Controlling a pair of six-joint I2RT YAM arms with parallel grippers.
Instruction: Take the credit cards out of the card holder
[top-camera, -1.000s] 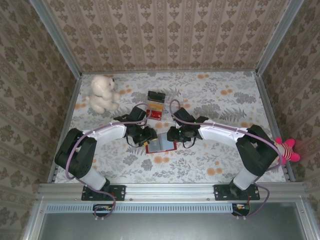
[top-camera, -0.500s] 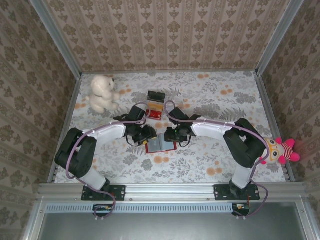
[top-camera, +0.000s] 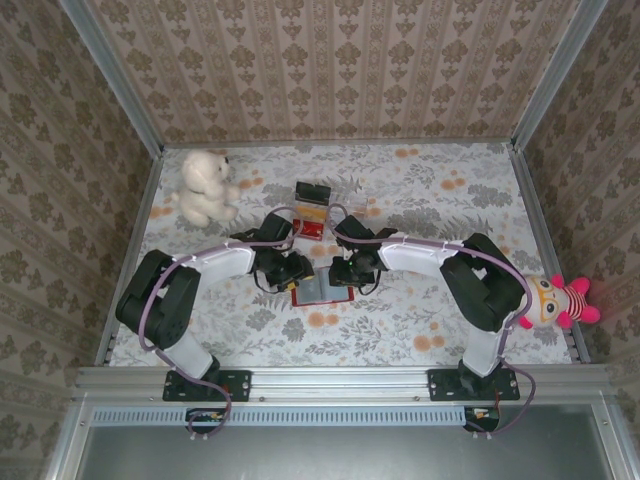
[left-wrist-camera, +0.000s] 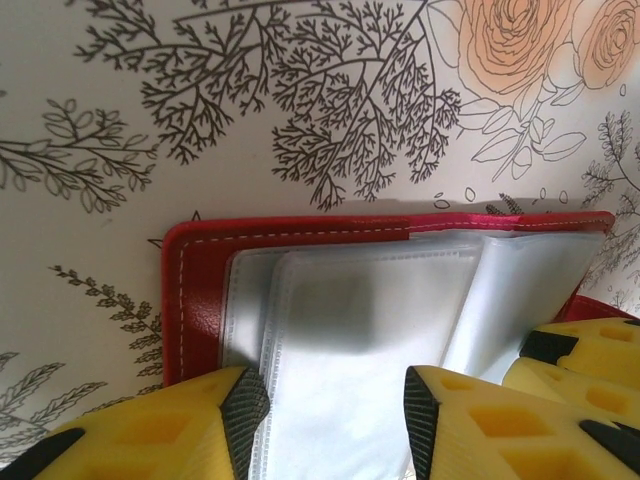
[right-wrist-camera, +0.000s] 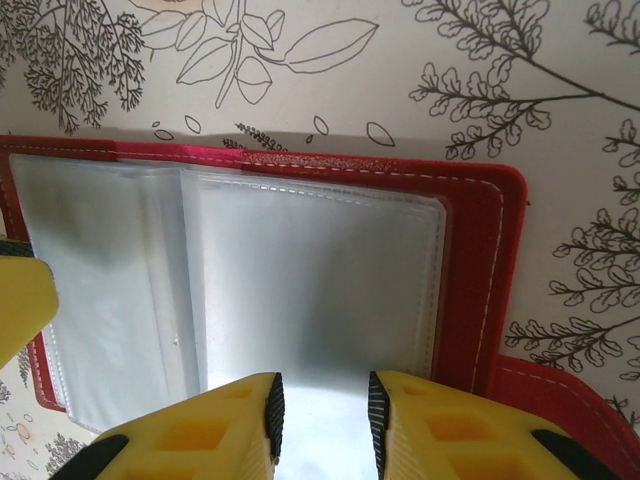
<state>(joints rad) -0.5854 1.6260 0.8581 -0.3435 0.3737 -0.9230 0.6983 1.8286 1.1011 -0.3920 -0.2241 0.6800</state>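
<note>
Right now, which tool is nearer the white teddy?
Left. The left tool is at the card holder's left side, nearer and to the right of the teddy. The right tool is at the holder's right side, farther off.

**A:** Any lettering, brand or number you can make out?

**B:** None that reads. The card holder (top-camera: 322, 290) lies open, and its clear sleeves (left-wrist-camera: 370, 330) are cloudy. Whatever sits under them shows as a grey blur in both wrist views.

**A:** And the printed thing just behind the card holder?

**B:** The red-and-yellow packet (top-camera: 312, 226) has some print on it. From above it is far too small, and I can't tell a single letter or figure.

**A:** So nothing legible.

**B:** Nothing legible.
</note>
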